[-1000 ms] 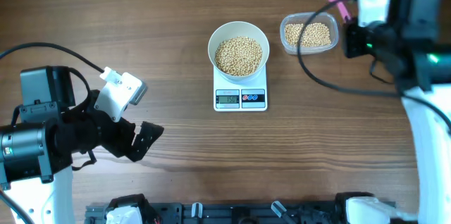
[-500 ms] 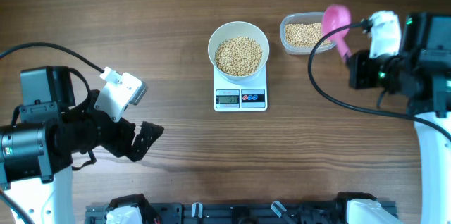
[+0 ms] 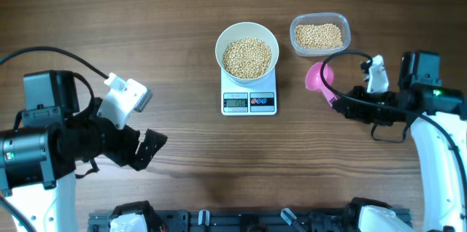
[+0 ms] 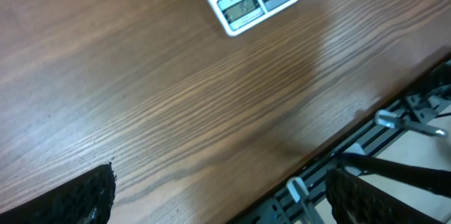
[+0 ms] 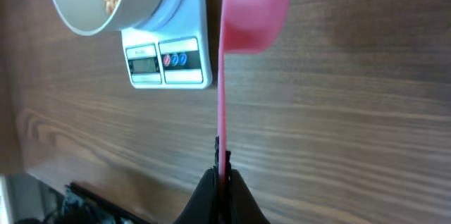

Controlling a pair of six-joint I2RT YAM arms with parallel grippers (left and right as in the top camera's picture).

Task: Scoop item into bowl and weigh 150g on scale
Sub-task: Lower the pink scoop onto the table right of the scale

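The white bowl stands on the small white scale, heaped with tan beans. My right gripper is shut on the thin handle of a pink scoop, which hangs low over the table to the right of the scale. No beans show in the scoop. In the right wrist view the scoop points away from the gripper, with the bowl and scale to its left. My left gripper stands open at the front left, holding nothing; its wrist view catches the scale far ahead.
A clear plastic tub with more beans sits behind the scoop, to the right of the bowl. A black rail runs along the table's front edge. Cables trail from both arms.
The right arm has swung the pink scoop from above the tub, forward and down, to just right of the scale. The left arm has stayed put.
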